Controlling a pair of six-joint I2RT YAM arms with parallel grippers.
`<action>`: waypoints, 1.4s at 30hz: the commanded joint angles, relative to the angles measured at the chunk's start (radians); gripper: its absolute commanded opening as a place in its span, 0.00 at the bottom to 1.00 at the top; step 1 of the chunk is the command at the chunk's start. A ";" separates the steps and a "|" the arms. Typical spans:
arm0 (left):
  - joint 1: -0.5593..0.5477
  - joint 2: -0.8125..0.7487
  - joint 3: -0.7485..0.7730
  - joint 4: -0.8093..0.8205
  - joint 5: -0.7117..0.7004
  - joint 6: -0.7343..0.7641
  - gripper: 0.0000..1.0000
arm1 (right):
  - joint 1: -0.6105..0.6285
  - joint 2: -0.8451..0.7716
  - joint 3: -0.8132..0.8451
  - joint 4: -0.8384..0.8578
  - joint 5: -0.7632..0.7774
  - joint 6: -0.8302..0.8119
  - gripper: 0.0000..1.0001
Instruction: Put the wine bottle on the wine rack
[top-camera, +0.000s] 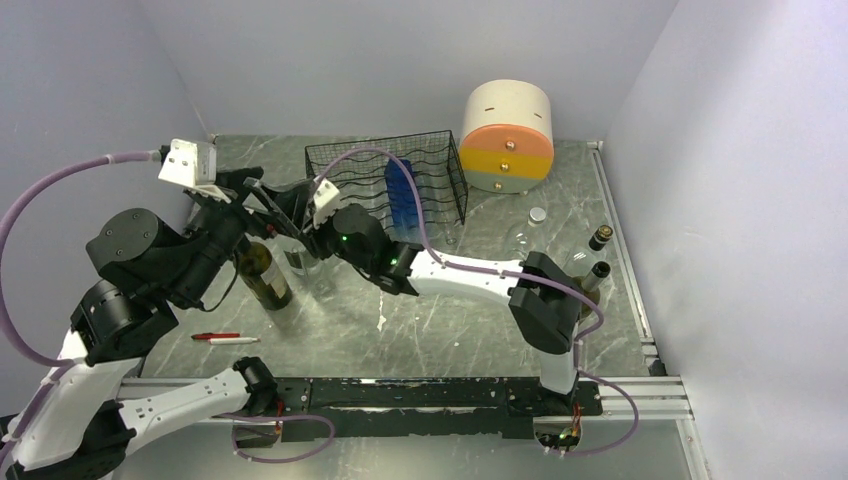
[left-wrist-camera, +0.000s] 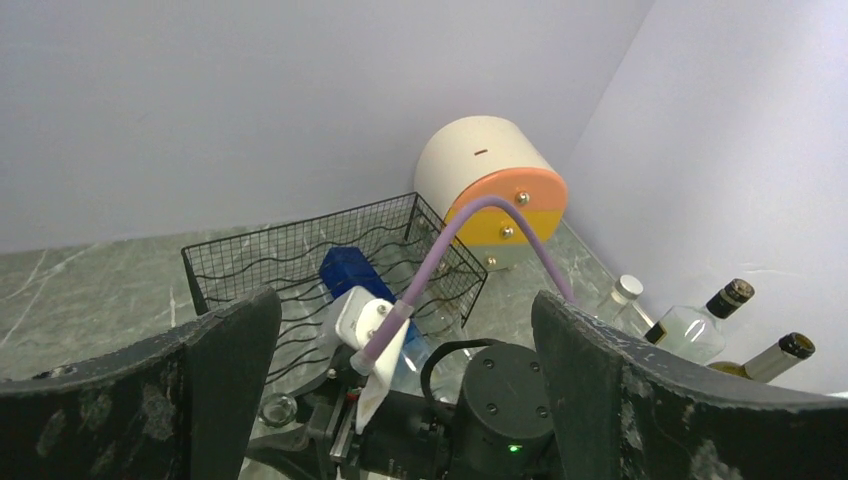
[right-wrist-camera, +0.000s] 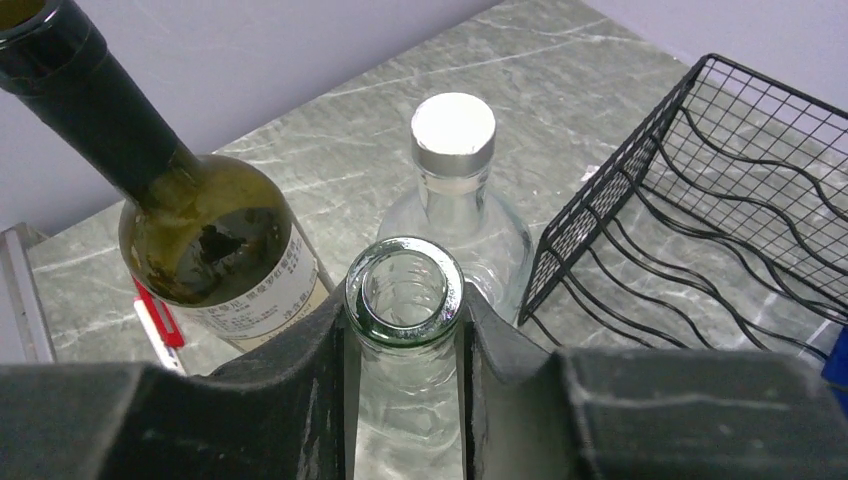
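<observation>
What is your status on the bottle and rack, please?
Right tool shut on clear bottle, at neck. Left tool open, empty. Blue item in rack. Green bottle and capped bottle close beside.

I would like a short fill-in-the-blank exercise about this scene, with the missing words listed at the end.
1. The right gripper is ___ on the neck of the uncapped clear glass bottle.
2. The one object lying in the black wire rack is ___ in colour.
3. The left gripper is ___ and holds nothing.
Missing words: shut; blue; open.
</observation>
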 joint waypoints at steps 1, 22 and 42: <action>-0.002 -0.033 -0.041 0.016 -0.009 -0.005 0.99 | 0.011 -0.071 -0.078 0.141 0.042 -0.032 0.09; -0.001 -0.143 -0.488 0.198 0.182 -0.081 0.99 | 0.006 -0.680 -0.433 -0.211 0.252 0.150 0.00; -0.001 0.008 -0.913 0.754 0.708 0.095 1.00 | 0.006 -0.833 -0.299 -0.455 0.264 0.222 0.00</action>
